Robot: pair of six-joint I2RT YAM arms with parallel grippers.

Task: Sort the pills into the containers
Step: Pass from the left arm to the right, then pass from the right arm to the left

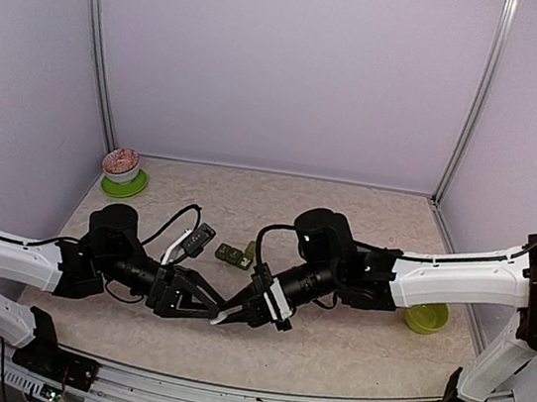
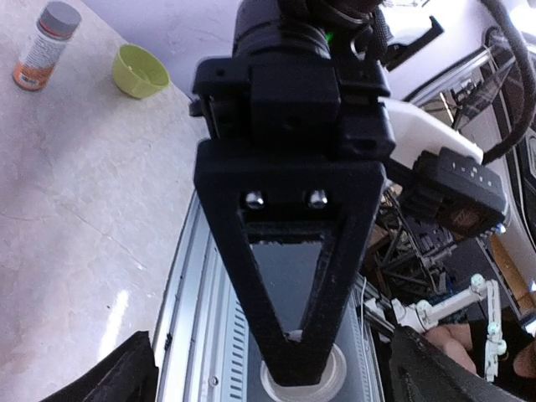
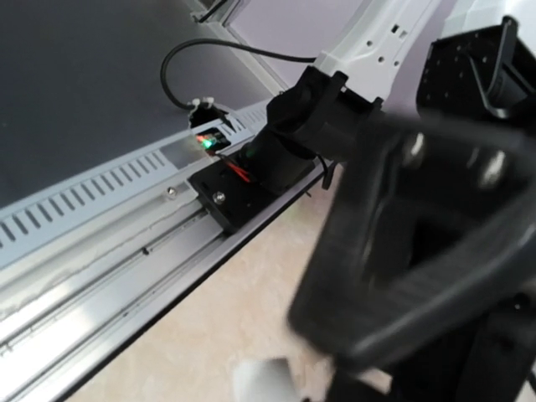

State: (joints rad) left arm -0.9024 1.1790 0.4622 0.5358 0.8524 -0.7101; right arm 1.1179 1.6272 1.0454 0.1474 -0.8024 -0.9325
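Overhead view, left to right. A bowl of pinkish contents (image 1: 122, 162), too small to resolve, stands on a green saucer at the far left corner of the table (image 1: 347, 357).

The left gripper (image 1: 213, 310) reaches rightward over the near middle of the table. Its jaws stand wide apart, and in its own wrist view its fingers (image 2: 117, 377) show only as dark corners at the bottom edge, gripping nothing.

Between them enters the right gripper (image 2: 299, 367), tip to tip with the left. Its two black fingers converge to a closed V whose point is clamped on a small white round piece (image 2: 333, 374). What that piece is cannot be determined.

The containers (image 1: 233, 254), a dark green strip of joined compartments, lie on the table just beyond the meeting grippers, apart from both. A pale green fragment (image 1: 250, 249) sits at their right end, partly behind a cable, and is not identifiable. Whether the lids are up or down cannot be resolved.

A lime-green bowl (image 1: 426, 317) sits at the right, partly covered by the right forearm. The left wrist view also shows an orange bottle with a grey cap (image 2: 43, 48) near that bowl. It does not show in the overhead view.

The right wrist view is heavily blurred. A large dark triangular form fills its right half, a white blur (image 3: 264, 381) is cut off at the bottom edge, and only the slotted metal rail (image 3: 100, 209) along the table's edge reads clearly.
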